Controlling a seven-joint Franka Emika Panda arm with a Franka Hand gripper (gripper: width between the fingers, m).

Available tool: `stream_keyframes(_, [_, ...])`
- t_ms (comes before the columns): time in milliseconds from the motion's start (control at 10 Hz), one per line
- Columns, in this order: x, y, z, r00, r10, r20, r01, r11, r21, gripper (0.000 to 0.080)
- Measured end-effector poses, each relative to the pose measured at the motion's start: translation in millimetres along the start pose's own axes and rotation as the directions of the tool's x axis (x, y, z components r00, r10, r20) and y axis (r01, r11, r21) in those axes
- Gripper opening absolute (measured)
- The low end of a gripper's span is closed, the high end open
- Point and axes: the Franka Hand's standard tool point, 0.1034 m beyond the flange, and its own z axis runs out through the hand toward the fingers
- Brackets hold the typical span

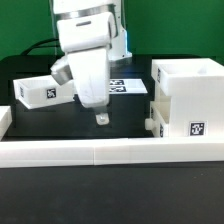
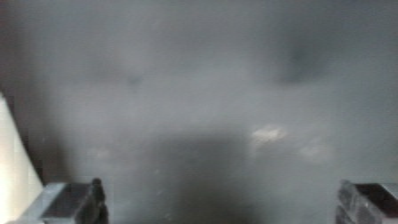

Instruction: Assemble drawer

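The large white boxy casing [image 1: 187,98] stands at the exterior view's right, with a black-and-white tag on its front. A smaller white tray [image 1: 40,92] with a tag lies at the exterior view's left, behind my arm. The second tray is not clearly in view. My gripper [image 1: 100,119] hangs low over the black table between them, fingertips just above the surface. In the wrist view its fingers [image 2: 79,200] stand wide apart with only bare dark table between them. It is open and empty.
A long low white border bar [image 1: 100,152] runs across the front and another piece [image 1: 4,118] at the exterior view's left edge. The marker board [image 1: 122,87] lies flat behind my gripper. A pale edge [image 2: 11,160] shows at the wrist view's side.
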Motion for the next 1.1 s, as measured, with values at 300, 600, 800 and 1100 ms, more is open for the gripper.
stream_keyframes(300, [-21.2, -34.3, -14.9, 0.998, 0.051, 0.022, -0.051, 0.999, -0.007, 0.0649])
stream_keyframes(600, [-24.7, -38.8, -14.9, 0.995, 0.093, 0.024, -0.093, 0.996, -0.003, 0.0649])
stream_keyframes(800, [-24.3, -39.0, -14.7, 0.982, 0.187, 0.021, -0.187, 0.982, -0.005, 0.0649])
stream_keyframes(1100, [-31.4, -42.3, -14.7, 0.908, 0.419, 0.005, -0.418, 0.908, -0.02, 0.0649])
